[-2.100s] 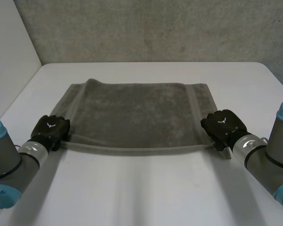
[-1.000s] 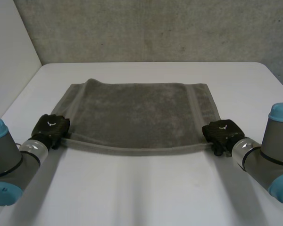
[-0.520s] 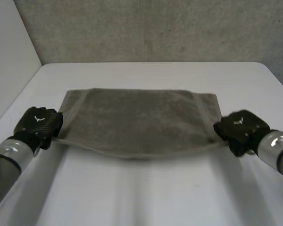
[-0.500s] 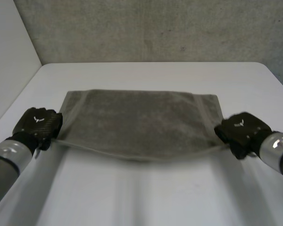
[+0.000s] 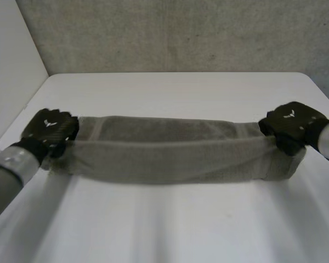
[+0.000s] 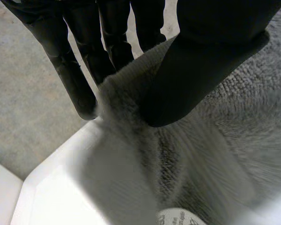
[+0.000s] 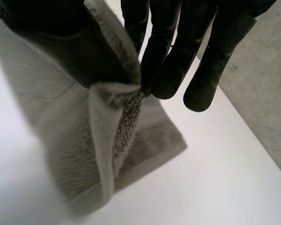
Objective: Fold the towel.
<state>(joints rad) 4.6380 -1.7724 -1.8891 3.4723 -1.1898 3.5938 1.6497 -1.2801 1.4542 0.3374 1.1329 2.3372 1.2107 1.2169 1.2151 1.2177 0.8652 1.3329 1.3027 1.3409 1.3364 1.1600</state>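
Observation:
The grey towel [image 5: 170, 150] hangs stretched between my two hands above the white table [image 5: 175, 87], its held edge raised and carried toward the far side, the rest sagging below. My left hand [image 5: 48, 127] pinches the towel's near left corner [image 6: 131, 84] between thumb and fingers. My right hand [image 5: 291, 123] pinches the near right corner [image 7: 117, 93] the same way, cloth drooping under it onto the table. A white label [image 6: 180, 218] shows on the towel below the left hand.
A grey wall [image 5: 175, 33] rises behind the table's far edge, and a pale wall [image 5: 11, 76] stands along the left side. Bare white tabletop [image 5: 170, 224] lies in front of the towel.
Both hands have lifted the near edge of the towel and carried it away from me, toward the far edge; the flat towel now shows as a narrow hanging band.

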